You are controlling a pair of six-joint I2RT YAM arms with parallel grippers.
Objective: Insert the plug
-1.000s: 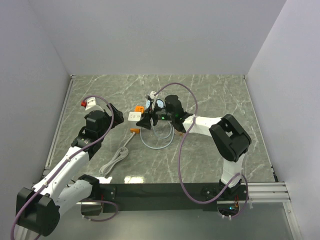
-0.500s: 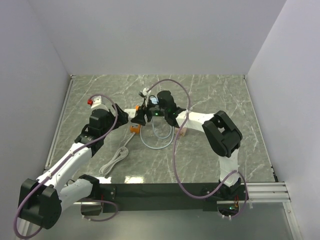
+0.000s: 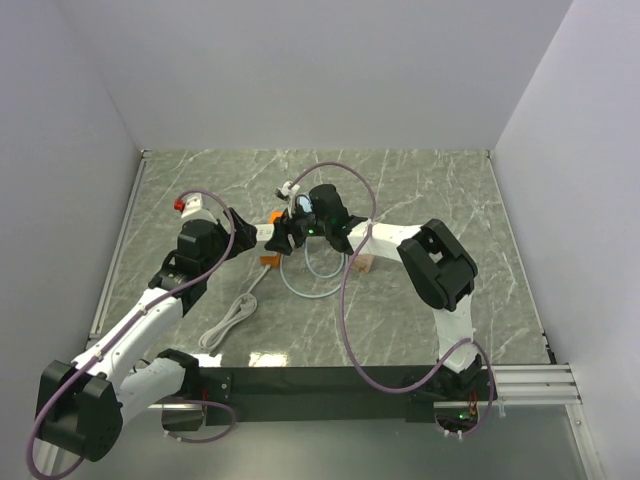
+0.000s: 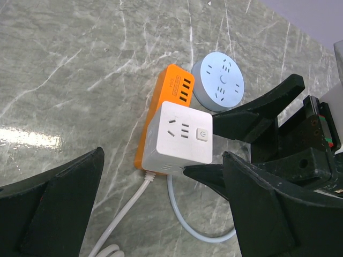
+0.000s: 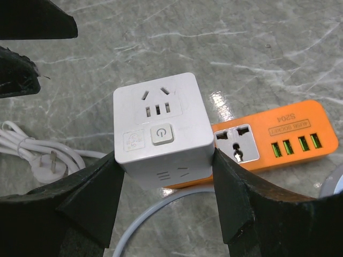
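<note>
A white cube socket [image 5: 158, 126] with a power button is held above the table beside an orange power strip [image 5: 278, 140]. My right gripper [image 5: 163, 201] is shut on the cube, one finger on each side. The cube also shows in the left wrist view [image 4: 179, 139], with the right fingers [image 4: 252, 110] on it. The orange strip's white cable [image 4: 120, 219] runs to a coiled bundle [image 3: 228, 322] ending in a white plug [image 5: 47, 167] that lies flat on the table. My left gripper [image 4: 161, 214] is open and empty, just left of the cube [image 3: 262, 233].
A round pale-blue socket [image 4: 218, 84] lies behind the orange strip [image 4: 172, 92]. A pale-blue cable loop [image 3: 312, 282] lies in front of the right gripper. A small tan block [image 3: 365, 263] sits beside the right forearm. Grey walls enclose the marble table [image 3: 450, 190].
My right gripper has moved down with the white cube socket still held in it. My left arm has reached a little farther right toward the cube.
</note>
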